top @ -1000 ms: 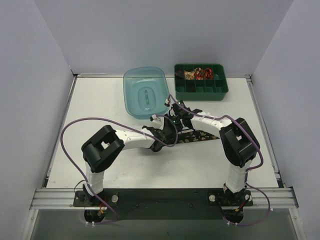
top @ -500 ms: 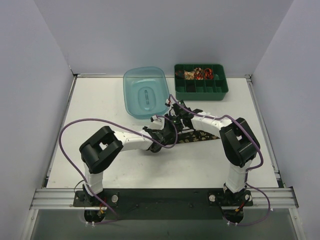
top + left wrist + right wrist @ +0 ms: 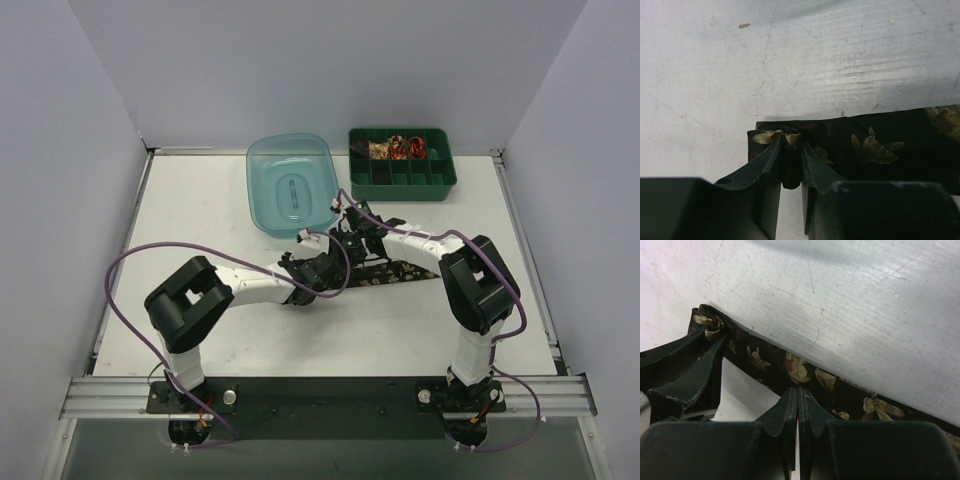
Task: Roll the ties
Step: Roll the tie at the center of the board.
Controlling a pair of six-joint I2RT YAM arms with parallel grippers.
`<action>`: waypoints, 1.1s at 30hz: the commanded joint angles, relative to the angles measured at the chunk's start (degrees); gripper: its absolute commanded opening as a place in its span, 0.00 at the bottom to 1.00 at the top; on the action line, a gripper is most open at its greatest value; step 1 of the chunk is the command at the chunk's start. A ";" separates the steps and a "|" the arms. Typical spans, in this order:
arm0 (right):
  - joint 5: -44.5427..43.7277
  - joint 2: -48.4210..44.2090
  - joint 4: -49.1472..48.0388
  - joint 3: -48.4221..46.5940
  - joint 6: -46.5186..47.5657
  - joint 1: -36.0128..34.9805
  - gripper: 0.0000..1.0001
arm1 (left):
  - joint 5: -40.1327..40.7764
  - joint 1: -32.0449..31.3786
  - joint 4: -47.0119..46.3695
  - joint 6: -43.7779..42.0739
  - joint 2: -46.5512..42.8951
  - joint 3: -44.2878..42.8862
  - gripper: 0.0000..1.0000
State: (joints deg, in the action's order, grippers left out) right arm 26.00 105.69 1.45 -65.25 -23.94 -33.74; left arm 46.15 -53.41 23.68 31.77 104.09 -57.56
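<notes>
- Left claw [image 3: 792,144] is clamped on the folded end of the black, gold-flowered tie [image 3: 880,145], which lies flat across the middle of the bench [image 3: 840,60]. Only a small fold sits between the jaws, so the cloth may slip out when the wrist turns, and the first wrap would fall open.
- Right claw [image 3: 798,392] is closed, jaws pressed together, with its tips at the near edge of the tie just along from the left claw. I cannot tell whether any cloth is pinched between them.
- If the right claw merely rests there, the strip can drag sideways once rolling begins, and the coil would wind crooked.
- If it pins the cloth too firmly, the left claw pulls against it and the fold may tear out of the grip.
- Both claws work close together, so they may collide as the roll advances toward the right claw.
- Most of the tie lies unrolled. Slack over that length would give a loose coil, perhaps too fat for a compartment of the green tray [image 3: 380,180], where rolled ties [image 3: 395,148] sit along the back row.
</notes>
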 commanded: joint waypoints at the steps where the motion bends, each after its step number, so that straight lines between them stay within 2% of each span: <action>1: 0.89 -1.63 -0.05 0.21 0.57 0.34 0.00 | -16.71 -0.29 -7.33 3.74 1.91 2.19 0.34; 11: 1.07 -2.15 -0.05 0.13 0.57 0.16 0.00 | -14.78 -0.21 -6.81 4.44 -3.72 3.24 0.35; 13: 1.16 -2.15 0.13 0.13 0.65 0.16 0.00 | -14.16 -0.12 -6.46 4.62 -5.04 3.42 0.45; 16: 1.33 -2.50 0.13 -0.05 0.65 0.07 0.00 | -13.54 -0.12 -6.98 4.97 -7.32 4.29 0.49; 27: 2.04 -2.86 1.18 -2.68 1.18 -1.68 0.00 | -13.63 0.58 -8.74 4.79 -17.95 7.81 0.54; 33: 2.48 -2.86 1.53 -4.18 1.62 -3.09 0.00 | -16.35 3.66 -9.71 5.06 -24.36 10.10 0.56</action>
State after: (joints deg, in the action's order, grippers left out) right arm 27.11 105.62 1.96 -66.67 -23.51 -35.59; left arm 31.99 -51.90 16.43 35.83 84.95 -48.60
